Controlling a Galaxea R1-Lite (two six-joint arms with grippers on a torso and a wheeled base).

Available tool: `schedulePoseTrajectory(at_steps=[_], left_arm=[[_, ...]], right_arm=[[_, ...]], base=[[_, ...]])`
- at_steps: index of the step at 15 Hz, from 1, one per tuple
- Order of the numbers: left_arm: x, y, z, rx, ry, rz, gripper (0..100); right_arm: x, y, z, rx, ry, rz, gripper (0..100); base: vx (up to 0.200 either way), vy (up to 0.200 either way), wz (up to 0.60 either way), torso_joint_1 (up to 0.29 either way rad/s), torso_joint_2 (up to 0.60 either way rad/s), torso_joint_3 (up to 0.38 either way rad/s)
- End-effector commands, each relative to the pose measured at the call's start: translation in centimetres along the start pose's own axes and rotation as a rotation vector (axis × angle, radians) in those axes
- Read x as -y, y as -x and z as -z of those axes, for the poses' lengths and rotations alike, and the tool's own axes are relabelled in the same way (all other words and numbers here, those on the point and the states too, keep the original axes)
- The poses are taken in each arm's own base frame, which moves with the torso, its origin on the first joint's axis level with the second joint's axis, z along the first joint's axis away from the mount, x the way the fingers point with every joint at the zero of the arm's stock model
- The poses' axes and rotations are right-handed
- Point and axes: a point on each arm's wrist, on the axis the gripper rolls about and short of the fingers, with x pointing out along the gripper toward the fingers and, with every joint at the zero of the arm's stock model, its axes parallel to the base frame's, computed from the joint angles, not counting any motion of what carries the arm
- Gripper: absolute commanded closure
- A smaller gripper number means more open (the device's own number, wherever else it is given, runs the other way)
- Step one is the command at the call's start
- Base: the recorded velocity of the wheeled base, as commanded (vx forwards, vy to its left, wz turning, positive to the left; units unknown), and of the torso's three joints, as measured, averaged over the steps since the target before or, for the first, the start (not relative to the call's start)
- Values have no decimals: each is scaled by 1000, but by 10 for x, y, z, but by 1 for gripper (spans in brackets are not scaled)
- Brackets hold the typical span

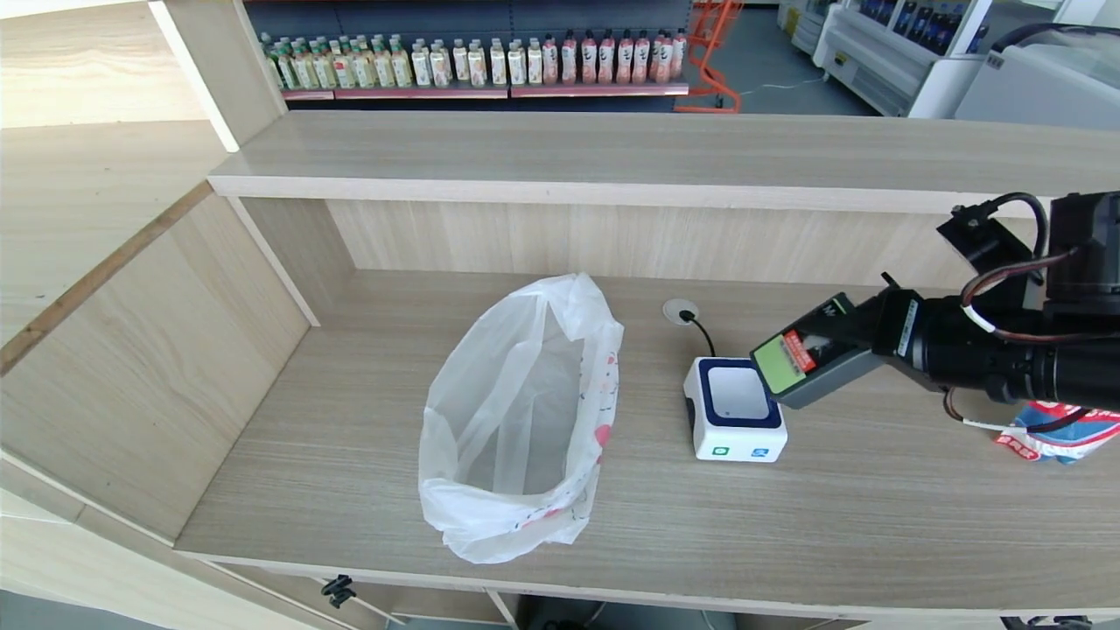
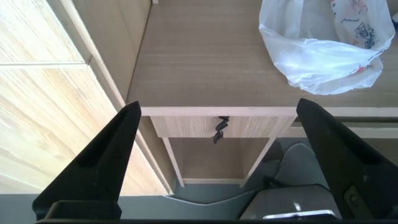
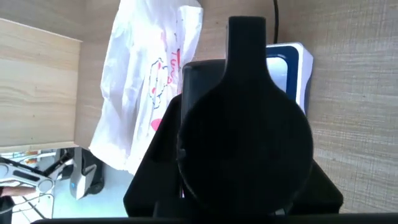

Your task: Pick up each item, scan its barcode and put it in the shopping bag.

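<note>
The right gripper (image 1: 866, 337), clamped on the dark box (image 1: 805, 360), holds it just above the scanner's (image 1: 733, 411) right edge, long axis tilted label-end down; the shopping bag (image 1: 525, 411) gapes farther left; the left gripper (image 2: 217, 118) hangs wide open, empty.

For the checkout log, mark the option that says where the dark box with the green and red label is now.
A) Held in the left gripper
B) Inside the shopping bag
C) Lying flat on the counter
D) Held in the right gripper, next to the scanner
D: the right gripper is clamped on the box at the scanner's edge, apart from the shopping bag.
</note>
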Motion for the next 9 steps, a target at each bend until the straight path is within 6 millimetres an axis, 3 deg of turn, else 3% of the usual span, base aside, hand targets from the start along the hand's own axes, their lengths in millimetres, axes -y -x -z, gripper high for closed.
schedulePoseTrajectory(at_steps=[1, 9], left_arm=[[0, 0, 0, 0, 0, -1, 0], [0, 0, 0, -2, 0, -1, 0]], right_arm=[[4, -18, 4, -41, -4, 4, 100], [25, -82, 20, -89, 34, 5, 100]], base=[[0, 0, 0, 0, 0, 0], [0, 0, 0, 0, 0, 0]])
